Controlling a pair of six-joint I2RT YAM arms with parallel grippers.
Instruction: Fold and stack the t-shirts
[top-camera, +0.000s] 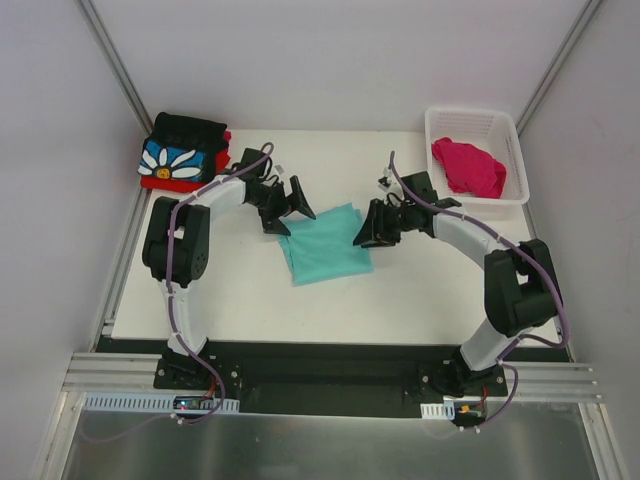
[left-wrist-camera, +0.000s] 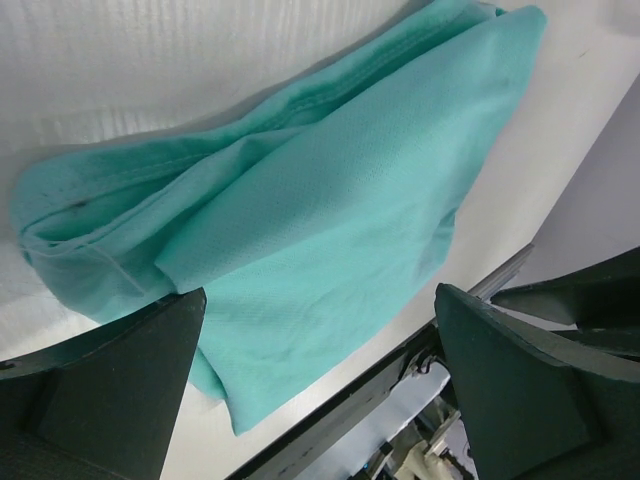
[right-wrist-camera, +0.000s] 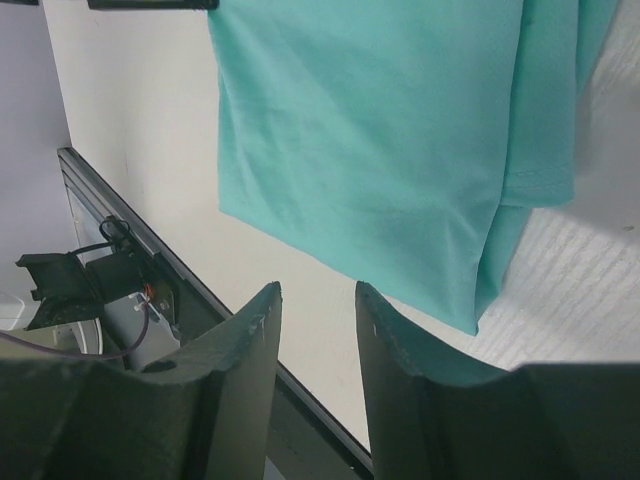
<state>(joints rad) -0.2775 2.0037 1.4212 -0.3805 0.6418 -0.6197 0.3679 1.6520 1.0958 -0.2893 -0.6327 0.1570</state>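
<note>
A mint-teal t-shirt (top-camera: 325, 245) lies folded into a flat rectangle mid-table; it also fills the left wrist view (left-wrist-camera: 330, 210) and the right wrist view (right-wrist-camera: 380, 140). My left gripper (top-camera: 290, 212) hovers at the shirt's upper-left corner, wide open (left-wrist-camera: 320, 380), holding nothing. At the shirt's right edge is my right gripper (top-camera: 362, 232), its jaws (right-wrist-camera: 318, 300) a narrow gap apart with only bare table between them. A black daisy t-shirt (top-camera: 180, 150) lies on a red one (top-camera: 160, 182) at the back left. A magenta-pink t-shirt (top-camera: 468, 165) lies crumpled in the basket.
The white lattice basket (top-camera: 520, 150) stands at the table's back right corner. The white table (top-camera: 250, 300) ends in a black rail at the near side, where both arm bases are bolted. Grey walls close in left, right and behind.
</note>
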